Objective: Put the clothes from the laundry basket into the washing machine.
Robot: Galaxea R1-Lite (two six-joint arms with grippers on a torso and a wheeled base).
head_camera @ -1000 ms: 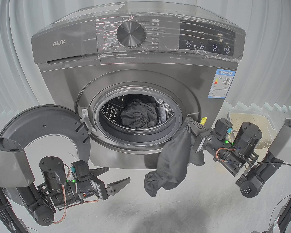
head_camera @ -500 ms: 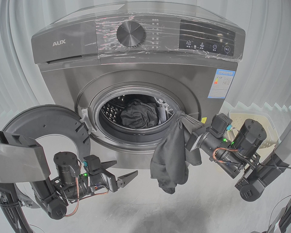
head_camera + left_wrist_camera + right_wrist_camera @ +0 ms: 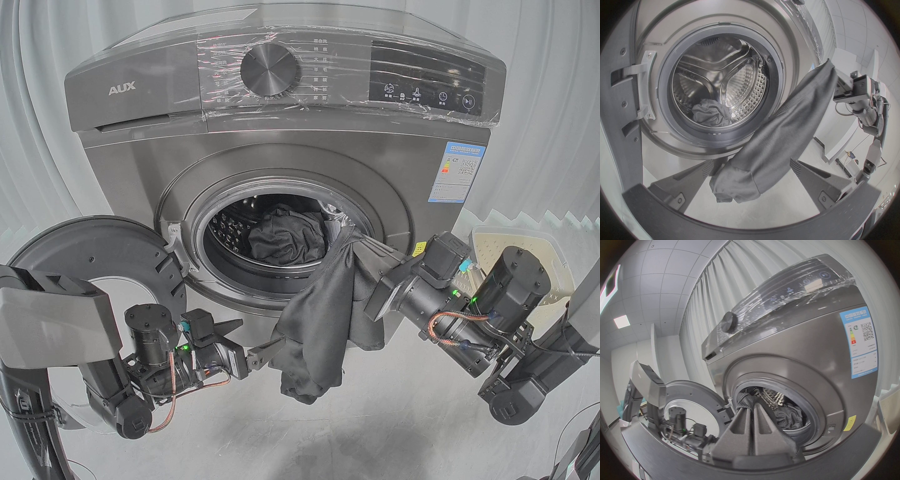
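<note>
My right gripper [image 3: 357, 245] is shut on the top of a dark grey garment [image 3: 325, 312], held at the right rim of the washing machine's [image 3: 406, 162] open drum. The garment hangs down in front of the machine, almost to the floor. In the right wrist view the fingers [image 3: 742, 424] are pressed together on the cloth [image 3: 745, 400]. My left gripper [image 3: 253, 340] is open at the garment's lower left edge. In the left wrist view the garment's lower end [image 3: 740, 184] hangs between its spread fingers [image 3: 818, 181]. Another dark garment [image 3: 287, 237] lies inside the drum.
The round door [image 3: 94, 250] stands swung open to the left of the drum, just behind my left arm. A cream laundry basket [image 3: 550, 250] sits on the floor to the right of the machine, behind my right arm. Bare grey floor lies in front.
My right gripper has carried the garment left and up, to the drum's rim. My left arm has moved right, and the garment's hanging end now lies between its open fingers.
</note>
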